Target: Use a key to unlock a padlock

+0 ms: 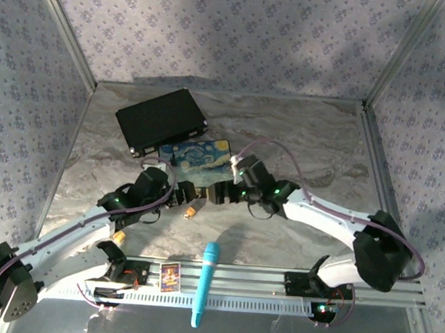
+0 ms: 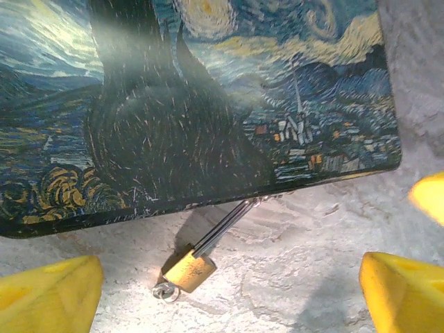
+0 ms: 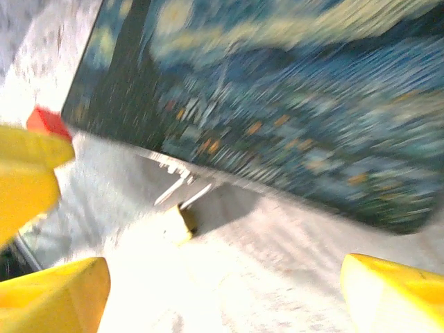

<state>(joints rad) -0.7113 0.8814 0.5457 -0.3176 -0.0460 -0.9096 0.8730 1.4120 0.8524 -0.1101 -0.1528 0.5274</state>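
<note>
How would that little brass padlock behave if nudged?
The padlock looks solid metal, so probably rigid and heavy for its size. Its shackle seems hooked to the painted box, so it would likely pivot, not slide away.

Top view light: even, soft and medium-bright from overhead; the table point(image 1: 316, 151) shows no hard glare.
Top view shadows: diffuse dark pools lie on the table under the left arm point(image 1: 71, 232) and the right arm point(image 1: 327, 212).
Left wrist focus: the padlock point(image 2: 189, 269), just ahead of the left pincer point(image 2: 225, 298), is crisp; the yellow fingers point(image 2: 48, 298) are soft (too near the lens).
Left wrist glare: a pale hazy streak crosses the painted box point(image 2: 208, 104), well ahead of the pincer.
Left wrist shadow: a dark band runs along the box's near edge.
Right wrist blur: motion smear everywhere; the box's pattern is streaked.
Right wrist exposure: the table just ahead of the right pincer point(image 3: 222, 298) is washed almost white, and the padlock there is a featureless yellow blob.
</note>
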